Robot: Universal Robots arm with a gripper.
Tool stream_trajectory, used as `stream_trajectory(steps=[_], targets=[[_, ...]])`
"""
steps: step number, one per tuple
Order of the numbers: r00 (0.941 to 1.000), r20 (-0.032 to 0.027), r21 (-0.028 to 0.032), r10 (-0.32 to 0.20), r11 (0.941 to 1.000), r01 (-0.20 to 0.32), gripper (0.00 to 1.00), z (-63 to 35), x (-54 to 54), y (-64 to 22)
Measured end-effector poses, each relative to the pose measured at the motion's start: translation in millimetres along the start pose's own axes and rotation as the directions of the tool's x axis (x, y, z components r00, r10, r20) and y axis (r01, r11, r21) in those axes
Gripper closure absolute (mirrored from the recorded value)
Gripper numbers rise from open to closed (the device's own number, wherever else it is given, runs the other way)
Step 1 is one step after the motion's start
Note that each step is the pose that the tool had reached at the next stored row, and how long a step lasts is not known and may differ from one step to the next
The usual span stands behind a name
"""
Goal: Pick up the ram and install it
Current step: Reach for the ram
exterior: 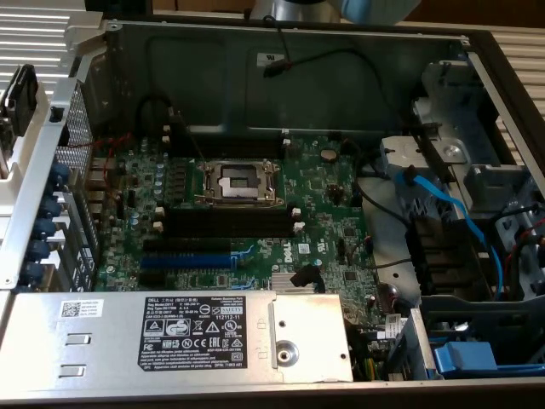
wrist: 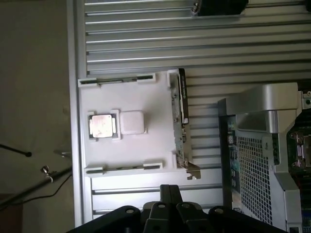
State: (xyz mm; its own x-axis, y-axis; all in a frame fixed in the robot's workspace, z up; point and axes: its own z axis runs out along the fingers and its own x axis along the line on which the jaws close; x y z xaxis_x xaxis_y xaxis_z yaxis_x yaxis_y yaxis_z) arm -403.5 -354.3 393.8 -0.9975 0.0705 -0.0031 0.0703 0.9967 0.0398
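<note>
On slatted metal bench (wrist: 146, 48), white tray (wrist: 127, 94): ram (wrist: 181, 121) stood on edge along tray's side, ahead of gripper (wrist: 169, 189), shut & empty. Risk: closed jaws could knock ram askew.

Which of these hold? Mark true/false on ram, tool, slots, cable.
1. The ram stands in the white tray, outside the case. True.
2. The tool grips the ram. False: it is shut on nothing, apart from the ram.
3. The black slots hold no ram. True.
4. The cable at the exterior view's right is yellow. False: it is blue.
</note>
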Motion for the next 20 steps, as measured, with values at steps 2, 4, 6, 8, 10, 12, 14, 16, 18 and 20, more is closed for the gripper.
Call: stream_trajectory(steps=[2,4,6,8,10,12,14,16,18,20], targets=[[1.0,0.0001,-0.0001,0.0,1.0,0.0,0.9,0.1,9.2,1.8],[1.0,0.0,-0.0001,0.0,1.0,0.0,0.9,0.1,18.2,3.7],[1.0,0.0001,-0.0001,0.0,1.0,0.0,0.9,0.2,27.0,5.6],[1.0,0.0001,-0.0001,0.0,1.0,0.0,0.9,0.2,36.0,7.5],[1.0,0.0,0.0,0.0,1.0,0.0,0.9,0.2,44.9,9.5],[1.0,0.0001,-0.0001,0.0,1.0,0.0,0.9,0.3,53.8,11.4],[1.0,0.0001,0.0,0.0,1.0,0.0,0.9,0.4,62.7,13.3],[1.0,0.0001,-0.0001,0.0,1.0,0.0,0.9,0.4,71.3,15.5],[1.0,0.0001,-0.0001,0.0,1.0,0.0,0.9,0.5,78.8,18.0],[1.0,0.0,0.0,0.0,1.0,0.0,0.9,0.5,81.0,18.5]])
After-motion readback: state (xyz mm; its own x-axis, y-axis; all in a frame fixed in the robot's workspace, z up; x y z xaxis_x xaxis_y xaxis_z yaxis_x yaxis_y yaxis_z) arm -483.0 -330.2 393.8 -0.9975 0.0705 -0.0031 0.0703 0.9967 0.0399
